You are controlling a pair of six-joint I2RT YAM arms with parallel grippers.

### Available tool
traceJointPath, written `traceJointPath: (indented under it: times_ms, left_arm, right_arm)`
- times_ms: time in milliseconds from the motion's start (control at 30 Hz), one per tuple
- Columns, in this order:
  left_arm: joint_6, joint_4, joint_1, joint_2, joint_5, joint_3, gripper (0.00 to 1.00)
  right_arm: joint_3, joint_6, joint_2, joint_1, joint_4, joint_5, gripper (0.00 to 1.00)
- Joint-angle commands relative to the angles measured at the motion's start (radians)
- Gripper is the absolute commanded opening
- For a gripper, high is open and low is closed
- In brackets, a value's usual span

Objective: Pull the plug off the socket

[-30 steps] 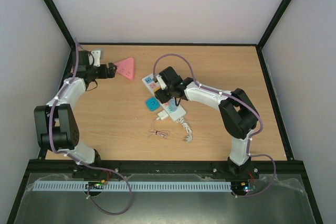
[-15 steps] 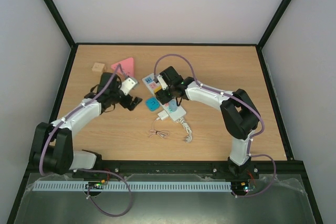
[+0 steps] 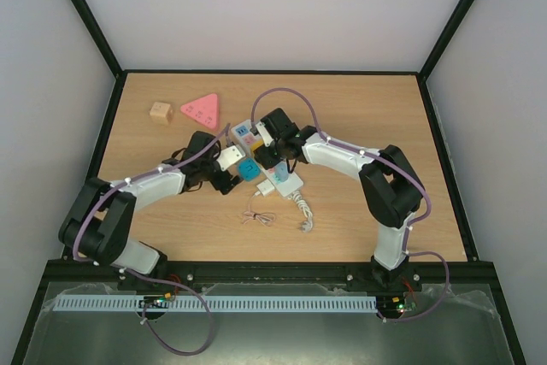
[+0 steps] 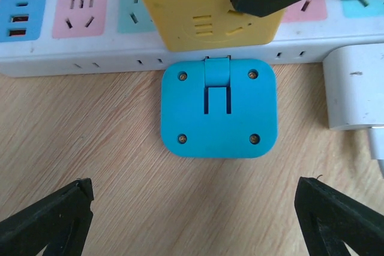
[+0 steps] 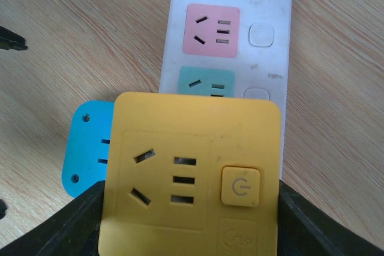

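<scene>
Left gripper: my left gripper [image 4: 192,189] is spread wide with nothing between its fingers [image 4: 51,223]. It hovers over the table [image 4: 108,142], pointed at the socket's long side.
Ahead of it: a blue square piece [image 4: 218,107] lies flat on the wood, its far edge touching the socket [image 4: 90,34]. It sits centred in the gap ahead of my open fingers, apart from both.
Right gripper: my right gripper [image 5: 191,199] is clamped on the yellow adapter [image 5: 189,148], one finger pressed to each flank.
Yellow adapter: it sits on top of the socket, covering part of a teal outlet patch. Its own outlet holes and power button face up.
Plug: the white plug [image 4: 357,88] rests against the socket's long side, just beside the blue square piece, toward the cord end. I cannot tell whether its pins are seated.
Cable: the thin cable [image 3: 258,217] lies bundled on the table, near the plug on my side.
Cord: the thick white cord [image 3: 301,209] curls off the socket's near end.
Elsewhere: a pink triangle [image 3: 199,110] and a tan cube [image 3: 160,111] sit side by side at far left, well apart from the socket.
</scene>
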Motion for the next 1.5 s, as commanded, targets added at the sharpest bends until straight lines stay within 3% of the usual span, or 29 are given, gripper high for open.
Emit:
traceJointPath:
  times_ms: [0, 367, 867, 1133, 1467]
  left_arm:
    - [0.019, 0.076, -0.014, 0.047, -0.017, -0.005, 0.93]
    - [0.031, 0.125, -0.026, 0.149, -0.013, 0.030, 0.92]
    - [0.062, 0.071, -0.062, 0.241, -0.037, 0.105, 0.90]
    - [0.059, 0.060, -0.064, 0.261, -0.049, 0.121, 0.84]
    - [0.057, 0.111, -0.064, 0.204, -0.048, 0.063, 0.65]
  right_arm:
    - [-0.024, -0.007, -0.019, -0.009, 0.006, 0.004, 0.54]
    - [-0.039, -0.004, -0.014, -0.016, 0.016, -0.004, 0.48]
    - [-0.046, 0.002, -0.001, -0.029, 0.021, -0.005, 0.36]
    - [-0.050, 0.002, 0.000, -0.034, 0.023, -0.007, 0.31]
    - [-0.057, 0.006, 0.007, -0.049, 0.028, -0.001, 0.23]
